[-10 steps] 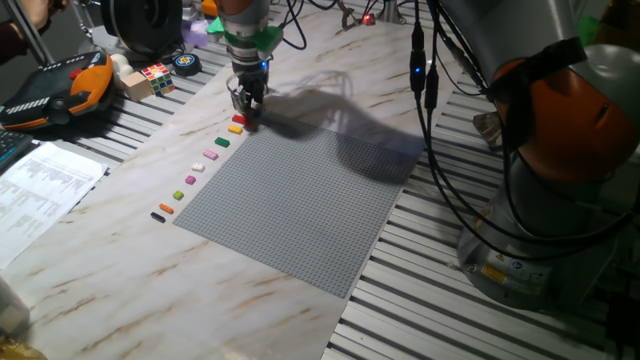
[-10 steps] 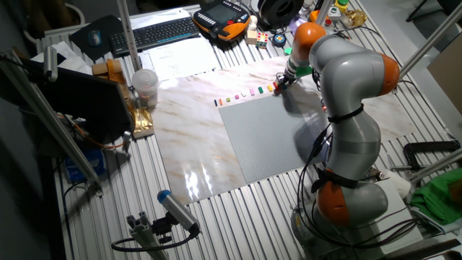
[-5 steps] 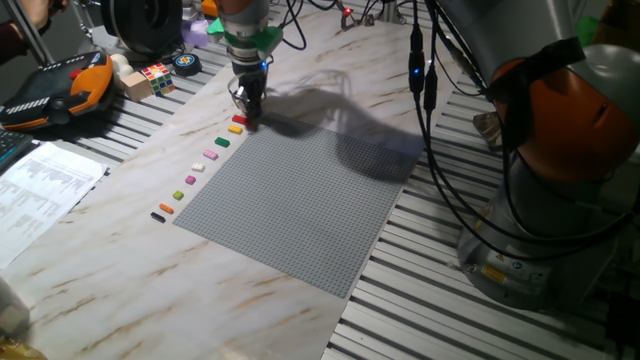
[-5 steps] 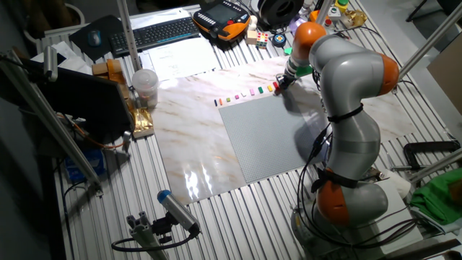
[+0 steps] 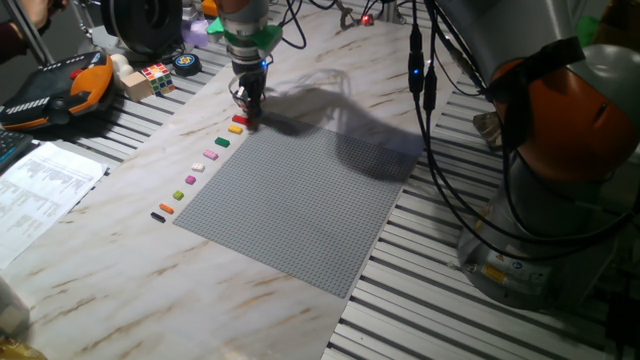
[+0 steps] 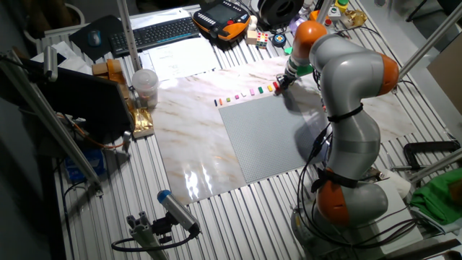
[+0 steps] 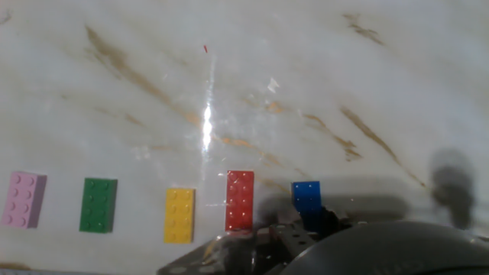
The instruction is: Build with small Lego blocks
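A row of small Lego blocks lies on the marble table along the left edge of the grey baseplate (image 5: 290, 195). From the far end they are red (image 5: 238, 120), yellow (image 5: 235, 130), green (image 5: 222, 142), pink (image 5: 210, 154), then several more down to black (image 5: 157, 216). My gripper (image 5: 248, 110) stands upright at the far end of the row, low on the table. In the hand view, pink (image 7: 24, 199), green (image 7: 98, 205), yellow (image 7: 179, 215), red (image 7: 239, 200) and blue (image 7: 307, 195) blocks lie in line. My gripper (image 7: 306, 220) is closed around the blue block's near end.
A Rubik's cube (image 5: 155, 75), an orange teach pendant (image 5: 55, 90) and a printed sheet (image 5: 40, 185) lie left of the marble top. The arm's base (image 5: 560, 150) and cables stand at the right. The other fixed view shows the row (image 6: 245, 94) and a keyboard (image 6: 162, 30).
The fingers have drawn together from a wider stance one second ago. The arm has barely moved, and the blocks in the row lie where they were.
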`<state>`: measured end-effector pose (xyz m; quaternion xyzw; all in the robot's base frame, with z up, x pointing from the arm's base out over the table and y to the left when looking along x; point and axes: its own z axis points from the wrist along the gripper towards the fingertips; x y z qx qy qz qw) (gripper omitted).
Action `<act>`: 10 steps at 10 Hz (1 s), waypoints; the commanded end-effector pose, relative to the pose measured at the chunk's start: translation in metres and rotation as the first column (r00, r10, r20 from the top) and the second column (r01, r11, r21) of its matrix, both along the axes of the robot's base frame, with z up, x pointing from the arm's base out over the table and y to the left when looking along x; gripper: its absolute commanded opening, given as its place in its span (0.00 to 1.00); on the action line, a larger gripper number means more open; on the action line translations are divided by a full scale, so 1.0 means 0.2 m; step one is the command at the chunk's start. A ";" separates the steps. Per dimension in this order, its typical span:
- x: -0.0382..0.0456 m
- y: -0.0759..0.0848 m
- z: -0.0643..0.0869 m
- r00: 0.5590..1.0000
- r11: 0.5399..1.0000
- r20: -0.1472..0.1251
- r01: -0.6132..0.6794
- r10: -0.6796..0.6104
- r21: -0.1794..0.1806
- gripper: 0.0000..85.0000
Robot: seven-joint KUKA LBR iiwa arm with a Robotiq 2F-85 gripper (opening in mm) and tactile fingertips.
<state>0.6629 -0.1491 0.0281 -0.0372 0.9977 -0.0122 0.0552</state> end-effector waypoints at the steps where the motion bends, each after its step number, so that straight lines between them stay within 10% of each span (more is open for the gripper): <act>1: -0.007 0.00 0.02 1.000 1.000 0.001 0.002 -0.002 -0.004 0.01; 5: -0.133 0.03 0.16 0.999 0.999 -0.017 0.052 -0.052 -0.008 0.01; 10: -0.333 0.07 0.06 0.997 0.996 -0.016 0.081 -0.081 -0.023 0.01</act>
